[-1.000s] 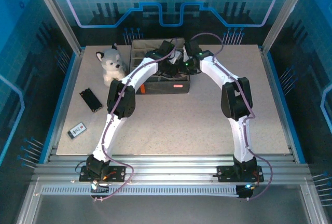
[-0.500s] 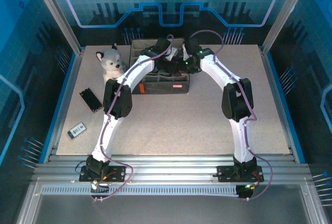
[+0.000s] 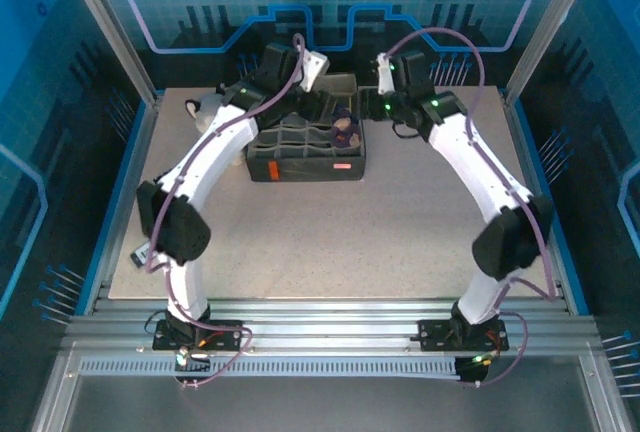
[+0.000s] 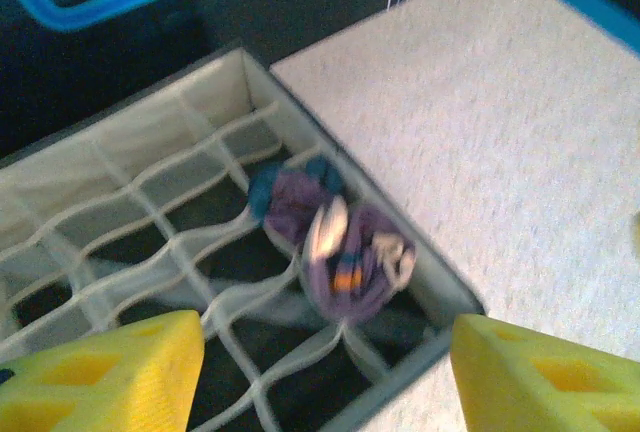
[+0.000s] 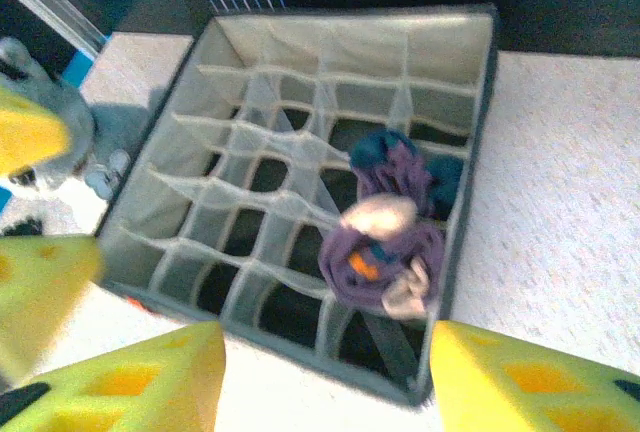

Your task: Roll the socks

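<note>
Blue-lit panels with a gear motif wall in a pale speckled tabletop (image 3: 400,222), framed by aluminium rails. At the far left the plush husky (image 3: 203,109) sits half behind my left arm and is no part of this job. My left claw (image 4: 325,377) hangs above the grey divided box (image 3: 290,167), fingers spread wide with nothing between them. Inside the box, against its right-hand wall, lie the socks (image 4: 340,257): a purple bundle showing navy, orange and tan patches, seemingly straddling two neighbouring mesh cells (the blur keeps me from saying how tightly it is wound). My right claw (image 5: 320,382) hovers over the same spot from the other side, likewise parted and empty. As I judge it, the rolling itself is finished and the bundle is in the box, so the step in hand is letting go and backing off. The next move calls for drawing both wrists back toward the front, already clear of the soft dividers, so that no fingertip snags the mesh or drags the roll loose. A look to confirm the bundle holds together would be wise too. Right of the box the speckled board runs out to its blue edge strip, with the dark enclosure wall beyond.
</note>
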Controlling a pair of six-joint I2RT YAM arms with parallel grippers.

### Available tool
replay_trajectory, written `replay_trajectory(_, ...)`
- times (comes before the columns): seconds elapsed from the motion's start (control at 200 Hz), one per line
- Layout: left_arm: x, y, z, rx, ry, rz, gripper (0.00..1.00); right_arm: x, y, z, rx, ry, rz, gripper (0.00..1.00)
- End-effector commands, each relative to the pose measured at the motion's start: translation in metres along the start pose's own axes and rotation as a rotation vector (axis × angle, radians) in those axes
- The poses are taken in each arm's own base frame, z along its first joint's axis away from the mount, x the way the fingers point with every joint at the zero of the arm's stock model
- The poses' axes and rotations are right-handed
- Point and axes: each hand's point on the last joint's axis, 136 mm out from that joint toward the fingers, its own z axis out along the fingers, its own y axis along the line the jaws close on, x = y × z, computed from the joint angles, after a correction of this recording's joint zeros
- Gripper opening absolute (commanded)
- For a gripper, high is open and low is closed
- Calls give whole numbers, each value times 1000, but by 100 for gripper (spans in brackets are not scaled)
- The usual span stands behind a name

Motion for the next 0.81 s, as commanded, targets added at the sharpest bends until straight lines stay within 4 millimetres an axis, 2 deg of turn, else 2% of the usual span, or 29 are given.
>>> replay_trajectory(0.0, 23, 21, -20, -127, -24, 54, 83, 20, -26, -16, 83, -47, -37, 62)
replay_trajectory(0.08, 49, 34, -38, -208, -43, 53, 98, 44, -44, -30, 131, -72, -51, 67)
replay_trajectory(0.185, 95, 51, -57, -288, -57, 7, 99, 78, -70, -44, 220, -135, -83, 83)
replay_trajectory(0.245, 119, 65, -68, -337, -73, -50, 99, 92, -84, -52, 263, -189, -119, 99)
replay_trajectory(0.36, 164, 100, -88, -445, -158, -220, 99, 120, -110, -61, 360, -277, -194, 100)
replay_trajectory(0.475, 199, 116, -97, -532, -271, -179, 100, 140, -132, -62, 432, -327, -253, 100)
replay_trajectory(0.525, 209, 116, -97, -551, -304, -127, 99, 151, -142, -58, 452, -310, -245, 100)
replay_trajectory(0.57, 212, 115, -95, -549, -316, -92, 100, 151, -147, -57, 461, -334, -234, 100)
replay_trajectory(0.8, 248, 129, -57, -581, -147, -45, 100, 163, -164, -30, 464, -409, -245, 100)
